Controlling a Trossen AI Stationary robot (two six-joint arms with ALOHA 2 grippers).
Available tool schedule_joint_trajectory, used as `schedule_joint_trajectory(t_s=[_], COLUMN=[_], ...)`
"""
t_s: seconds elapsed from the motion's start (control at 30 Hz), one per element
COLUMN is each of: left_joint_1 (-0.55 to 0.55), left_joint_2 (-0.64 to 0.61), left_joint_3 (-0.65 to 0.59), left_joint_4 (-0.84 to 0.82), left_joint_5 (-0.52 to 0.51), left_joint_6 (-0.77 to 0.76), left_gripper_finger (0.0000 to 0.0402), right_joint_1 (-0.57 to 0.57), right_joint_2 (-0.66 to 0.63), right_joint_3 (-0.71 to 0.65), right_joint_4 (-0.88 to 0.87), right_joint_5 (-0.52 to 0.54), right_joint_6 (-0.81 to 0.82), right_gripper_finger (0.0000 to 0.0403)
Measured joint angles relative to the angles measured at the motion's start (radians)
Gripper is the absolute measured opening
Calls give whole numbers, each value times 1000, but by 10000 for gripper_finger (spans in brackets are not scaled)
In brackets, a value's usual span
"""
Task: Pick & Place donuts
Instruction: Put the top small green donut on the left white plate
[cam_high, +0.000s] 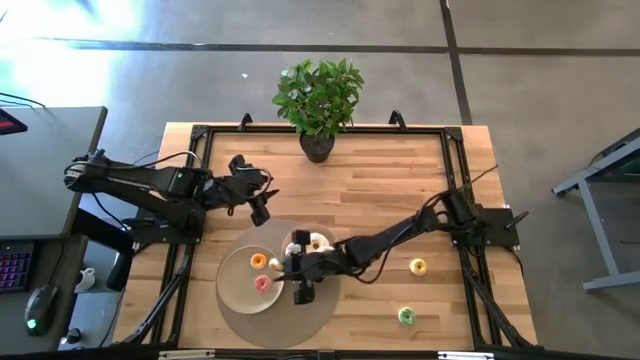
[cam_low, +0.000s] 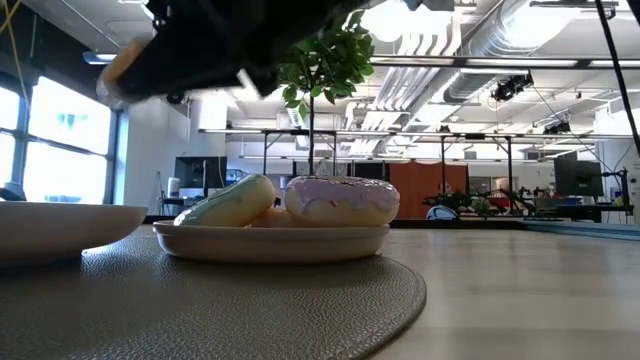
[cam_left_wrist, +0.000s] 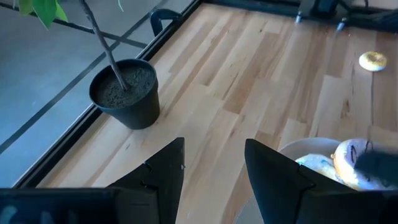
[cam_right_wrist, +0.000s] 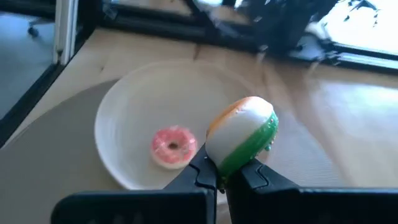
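Note:
My right gripper (cam_right_wrist: 221, 177) is shut on a donut with white-green icing and a white underside (cam_right_wrist: 242, 134), over the large beige plate (cam_high: 235, 290). A small pink donut (cam_right_wrist: 173, 146) lies flat in that plate. The smaller plate (cam_low: 270, 243) next to it holds a lilac-iced donut (cam_low: 342, 200) and a pale green one (cam_low: 230, 200), with another between them. A yellow donut (cam_high: 418, 266) and a green one (cam_high: 406, 316) lie on the wood at the right. My left gripper (cam_left_wrist: 214, 180) hangs open above the table, beyond the large plate, with nothing between its fingers. My right gripper pinches the white-green donut by its rim (cam_right_wrist: 227, 163) between its two fingertips. The fingers come slanting down from the table's right side. The donut stands on edge above the fingertips, lifted clear over the large plate.
Both plates sit on a round grey mat (cam_high: 300, 320) at the table's near middle. A potted plant (cam_high: 318, 100) stands at the far edge, its black pot (cam_left_wrist: 124, 93) ahead of my left gripper. A black frame rims the table.

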Motion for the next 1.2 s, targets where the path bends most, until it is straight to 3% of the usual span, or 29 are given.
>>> schedule_joint_trajectory(t_s=[0.37, 0.7, 1.2], left_joint_1=[0, 0, 0], left_joint_2=[0, 0, 0], left_joint_3=[0, 0, 0], left_joint_4=[11, 11, 11], left_joint_5=[16, 37, 47], left_joint_6=[3, 3, 3], left_gripper_finger=[165, 165, 165], right_joint_1=[-35, -69, -61], right_joint_2=[135, 137, 137], right_joint_3=[146, 143, 142], right_joint_4=[-107, -129, -128], right_joint_5=[-63, -204, -173], right_joint_6=[1, 3, -71], right_gripper_finger=[13, 78, 156])
